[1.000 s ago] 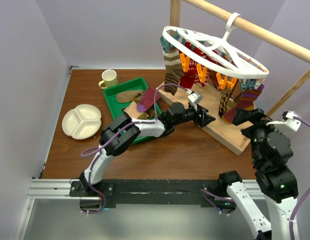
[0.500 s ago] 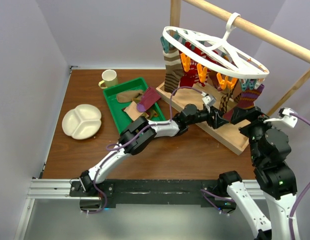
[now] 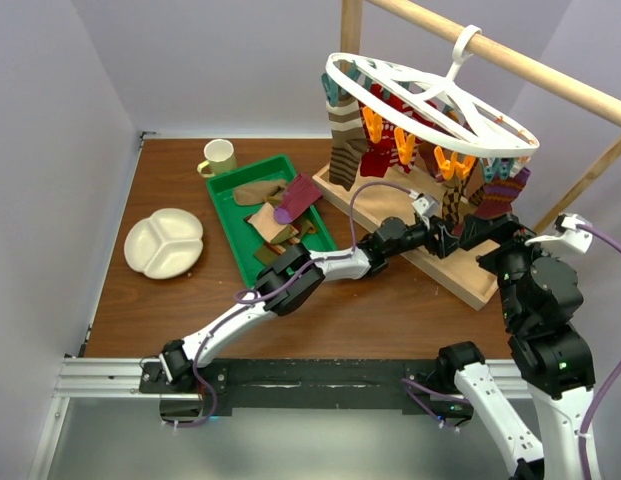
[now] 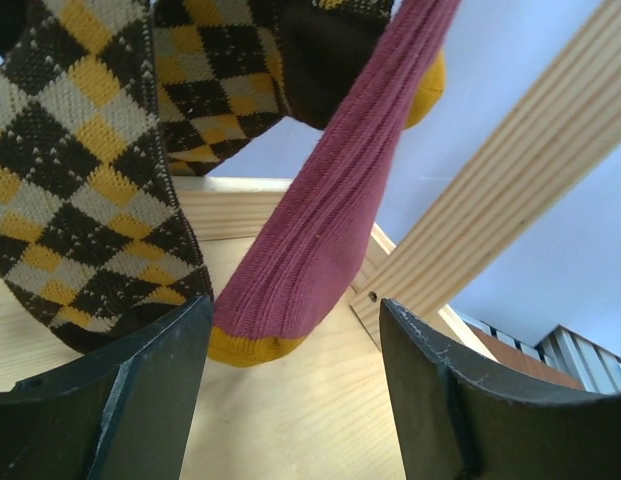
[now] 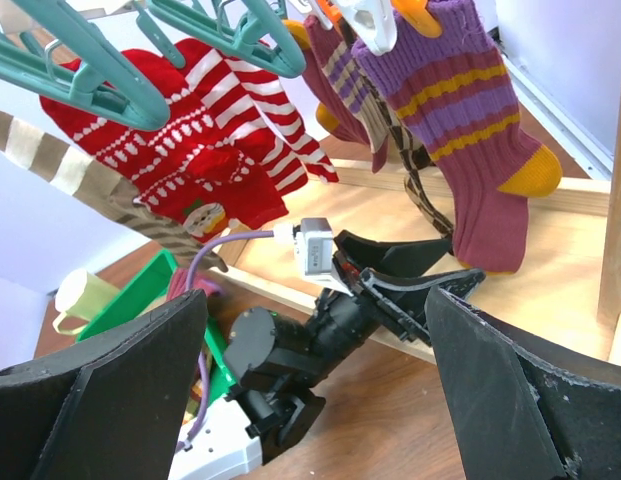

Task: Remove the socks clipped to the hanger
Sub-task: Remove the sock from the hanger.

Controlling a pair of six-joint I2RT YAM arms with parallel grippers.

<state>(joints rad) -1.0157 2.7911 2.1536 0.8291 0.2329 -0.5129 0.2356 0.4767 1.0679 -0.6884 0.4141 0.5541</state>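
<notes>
Jaws of the left gripper (image 4: 295,325) gape wide either side of the maroon sock (image 4: 325,235), which dangles from the hanger (image 3: 335,72) beside an argyle sock (image 4: 80,170), so I'd say ease in higher, pinch only maroon fabric, then tug straight down.

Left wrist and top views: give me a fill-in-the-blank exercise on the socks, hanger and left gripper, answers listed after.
The maroon ribbed sock ahead of the left gripper has a ____ toe.
The left gripper's jaws stand ____.
The white hanger hooks over a ____ rail.
Loose socks lie in the ____ tray.
Missing words: yellow; open; wooden; green.
</notes>
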